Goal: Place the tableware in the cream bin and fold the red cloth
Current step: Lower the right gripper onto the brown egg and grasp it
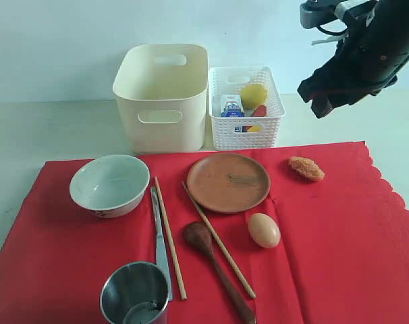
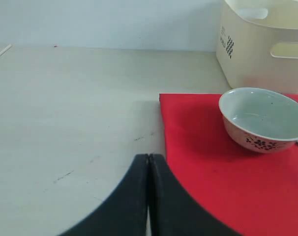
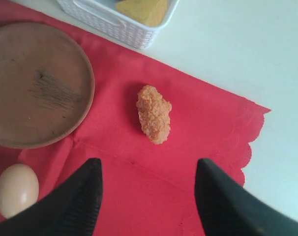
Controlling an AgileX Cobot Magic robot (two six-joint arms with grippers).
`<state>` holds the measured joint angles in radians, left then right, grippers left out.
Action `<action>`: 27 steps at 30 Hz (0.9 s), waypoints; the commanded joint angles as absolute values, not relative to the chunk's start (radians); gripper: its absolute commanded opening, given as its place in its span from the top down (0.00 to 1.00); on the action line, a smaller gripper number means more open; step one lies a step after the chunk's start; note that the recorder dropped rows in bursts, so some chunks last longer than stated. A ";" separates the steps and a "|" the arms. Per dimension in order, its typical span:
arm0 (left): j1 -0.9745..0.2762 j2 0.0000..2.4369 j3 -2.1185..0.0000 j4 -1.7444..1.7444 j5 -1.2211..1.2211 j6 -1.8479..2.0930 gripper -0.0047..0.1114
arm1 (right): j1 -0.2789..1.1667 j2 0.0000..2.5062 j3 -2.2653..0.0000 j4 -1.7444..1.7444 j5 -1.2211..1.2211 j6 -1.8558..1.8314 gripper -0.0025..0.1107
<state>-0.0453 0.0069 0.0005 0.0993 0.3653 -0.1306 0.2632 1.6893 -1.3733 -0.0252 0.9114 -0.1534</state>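
Red cloth (image 1: 339, 236) lies spread flat on tabletop (image 1: 29, 128), scalloped edge on R side. Cream bin (image 1: 161, 94) stands on bare tabletop just off cloth's back edge, lattice basket (image 1: 245, 111) w/ food right beside it. On cloth: white bowl (image 1: 110, 183) near back-L corner, brown plate (image 1: 228, 182) mid, close to back edge; chopsticks (image 1: 169, 236), knife (image 1: 160, 243), spoon (image 1: 214, 263) lie lengthwise btw them; steel cup (image 1: 135, 293) farthest from bin. Egg (image 1: 264, 230) just beside plate, fried piece (image 1: 306, 168) twd back-R corner. L gripper (image 2: 149, 160) jaws pressed together, empty, over tabletop off cloth's L side, toward front. R gripper (image 3: 149, 167) jaws apart, empty, above fried piece.
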 commanded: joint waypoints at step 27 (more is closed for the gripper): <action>-0.045 0.000 0.000 0.097 0.357 -0.130 0.96 | 0.267 1.793 -1.195 0.342 0.924 -0.469 0.50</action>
